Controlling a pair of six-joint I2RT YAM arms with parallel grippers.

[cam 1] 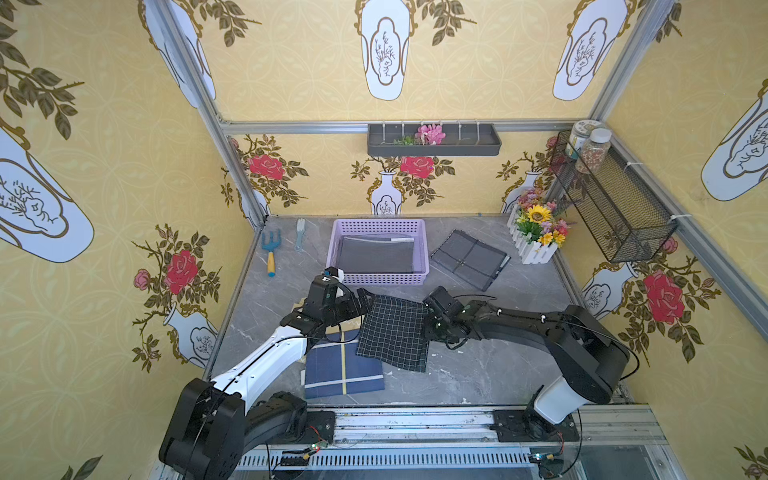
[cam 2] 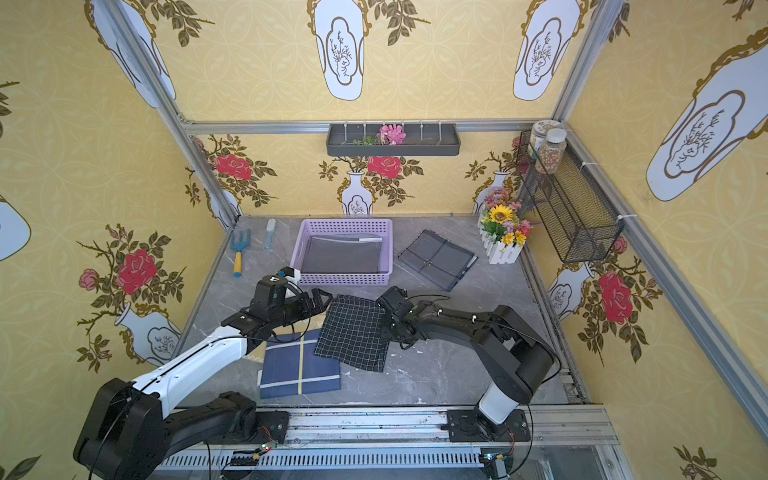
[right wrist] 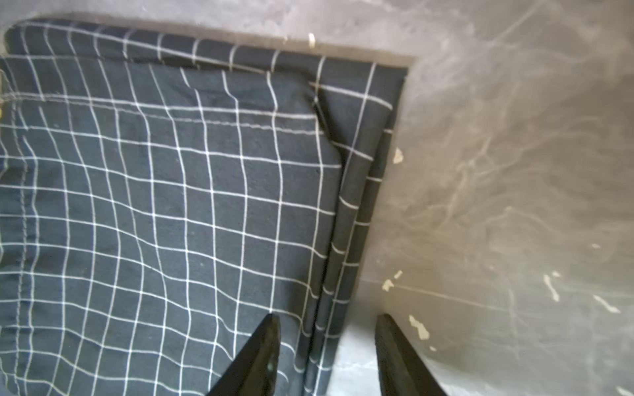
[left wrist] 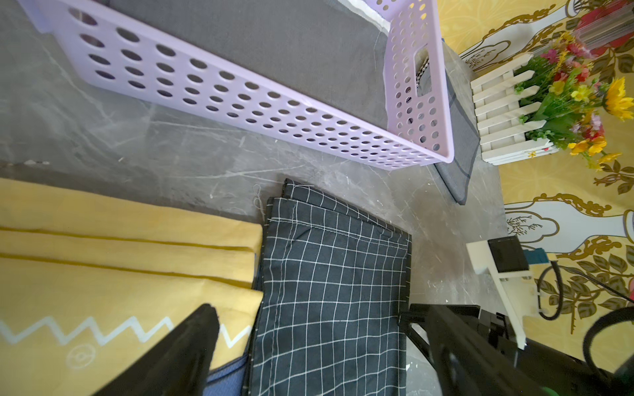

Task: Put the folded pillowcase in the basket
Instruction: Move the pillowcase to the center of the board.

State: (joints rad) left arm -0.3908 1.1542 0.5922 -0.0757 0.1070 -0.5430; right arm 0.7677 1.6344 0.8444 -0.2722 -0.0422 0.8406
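pillowcase [cam 1: 395, 328]: black grid-check, folded, flat on bench [cam 1: 478, 365], just short of basket [cam 1: 384, 279]
left claw [left wrist: 308, 312]: spread wide at its left edge
right claw [right wrist: 328, 317]: part-spread astride right edge, nothing pinched
advice: pinch every folded layer on both sides; lift level

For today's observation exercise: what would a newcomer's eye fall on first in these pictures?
The black checked pillowcase lies at mid-table, flanked by the left gripper and right gripper. Behind it stands the lilac basket with a grey folded cloth inside. Bright flowers sit in the back right corner.
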